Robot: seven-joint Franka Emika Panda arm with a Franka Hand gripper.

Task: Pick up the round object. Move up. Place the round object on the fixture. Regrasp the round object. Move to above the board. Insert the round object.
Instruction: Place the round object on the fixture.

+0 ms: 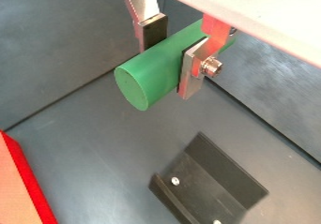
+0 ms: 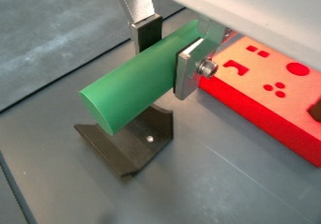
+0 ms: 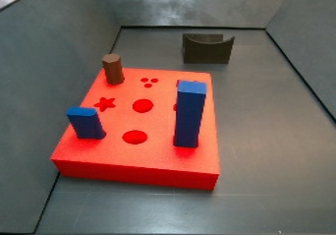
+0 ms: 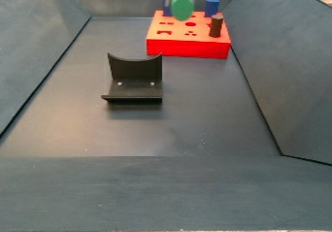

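My gripper [image 1: 174, 54] is shut on the round object [image 1: 153, 75], a slim green cylinder held crosswise between the silver fingers [image 1: 193, 70] and well above the floor. Both wrist views show it, and its free round end sticks out past the gripper [image 2: 168, 54]. Below the round object [image 2: 126, 95] the fixture [image 2: 126, 143], a dark notched block, stands on the grey floor. The red board [image 2: 269, 87] with its shaped holes lies beside the fixture. In a side view the round object [image 4: 183, 3] hangs at the top edge, beyond the fixture [image 4: 134, 79].
On the board [image 3: 144, 165] stand a tall blue block [image 3: 192, 111], a short blue block [image 3: 86, 121] and a brown peg [image 3: 113, 69]. The fixture [image 3: 207, 47] sits behind it near the back wall. Sloping grey walls enclose the floor.
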